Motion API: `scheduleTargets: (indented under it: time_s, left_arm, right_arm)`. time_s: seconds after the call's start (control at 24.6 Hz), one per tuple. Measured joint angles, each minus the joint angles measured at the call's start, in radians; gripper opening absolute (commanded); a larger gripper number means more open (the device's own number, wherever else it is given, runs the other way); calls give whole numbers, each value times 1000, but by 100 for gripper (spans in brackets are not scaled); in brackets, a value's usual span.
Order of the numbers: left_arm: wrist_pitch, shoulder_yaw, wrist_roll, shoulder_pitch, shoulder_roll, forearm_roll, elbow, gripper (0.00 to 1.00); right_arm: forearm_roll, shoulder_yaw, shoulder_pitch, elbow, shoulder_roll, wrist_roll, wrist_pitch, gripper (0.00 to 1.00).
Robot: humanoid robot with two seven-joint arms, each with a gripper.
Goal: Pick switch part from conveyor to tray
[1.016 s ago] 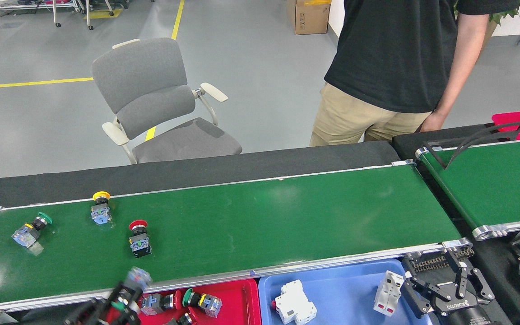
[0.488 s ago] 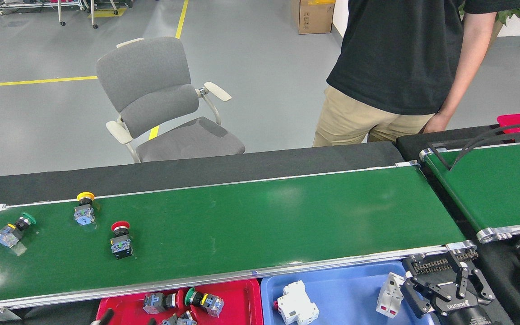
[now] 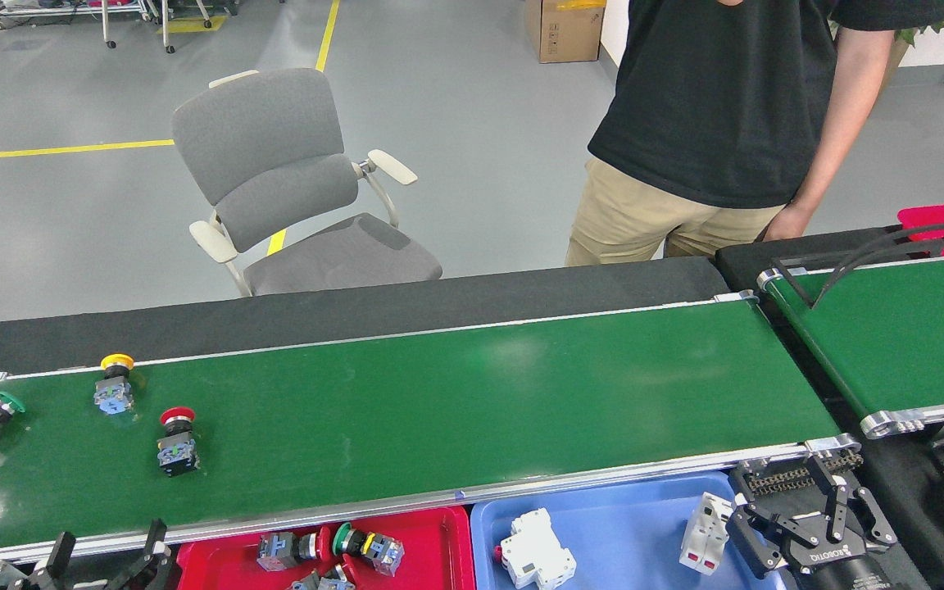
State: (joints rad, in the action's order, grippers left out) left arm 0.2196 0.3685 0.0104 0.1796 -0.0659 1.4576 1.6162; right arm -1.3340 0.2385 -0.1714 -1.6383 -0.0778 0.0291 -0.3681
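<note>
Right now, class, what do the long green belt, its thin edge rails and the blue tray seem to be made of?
Long green conveyor belt: likely rubber or PVC, smooth, faint sheen. Thin silver edge rails: bright metal, probably aluminium. Blue tray: looks like moulded plastic, even colour, rounded rim.

Left gripper (image 3: 103, 553) low at bottom-left, jaws spread apart, right gripper (image 3: 800, 510) bottom-right, jaws parted

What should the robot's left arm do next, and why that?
Probably reach the left gripper, open and empty at the belt's near rail, forward toward the red-capped switch. Of the three switches on the conveyor it lies nearest the gripper, and the red tray beside it already holds several such parts.
</note>
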Motion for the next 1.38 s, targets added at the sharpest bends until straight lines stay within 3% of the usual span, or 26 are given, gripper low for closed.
scheduleTargets:
  time_s: [0.12,0.33,0.57,0.69,0.73,0.77,0.98,1.06,1.14,1.22,1.3,1.38]
  left_arm:
    - [-4,0,16,-48,-39,0,-52,99]
    - [-18,-1,23,-159,-52,13,-193,99]
    - [-63,-1,25,-253,-129,15,-346,96]
    - [-70,-2,25,-278,-144,15,-398,62]
    - [-73,-8,25,-278,-148,15,-406,44]
    - [-74,-17,25,-277,-152,15,-409,37]
    - [-67,-42,29,-277,-154,13,-419,15]
    - [-48,-42,25,-269,-152,4,-411,11]
    - [8,-43,23,-239,-132,-5,-344,14]
    - [105,-54,21,-142,-112,-7,-215,31]
    - [216,-70,18,-32,-92,-9,-90,56]
    - [311,-87,17,74,-48,-8,25,92]
  right_arm:
    - [0,0,0,0,0,0,0,99]
    - [0,0,0,1,-9,0,-2,99]
    - [0,0,0,2,-10,0,-2,99]
    - [0,0,0,2,-10,0,-2,99]
    - [0,0,0,3,-10,0,-2,99]
    - [0,0,0,4,-10,0,-2,99]
    - [0,0,0,7,-10,0,-2,99]
    - [0,0,-1,7,-10,0,-2,99]
    - [0,0,-5,8,-11,0,-3,99]
    - [0,0,-7,10,-16,0,-4,99]
    - [0,0,-8,10,-19,0,-5,99]
    - [0,0,-8,11,-19,0,-5,99]
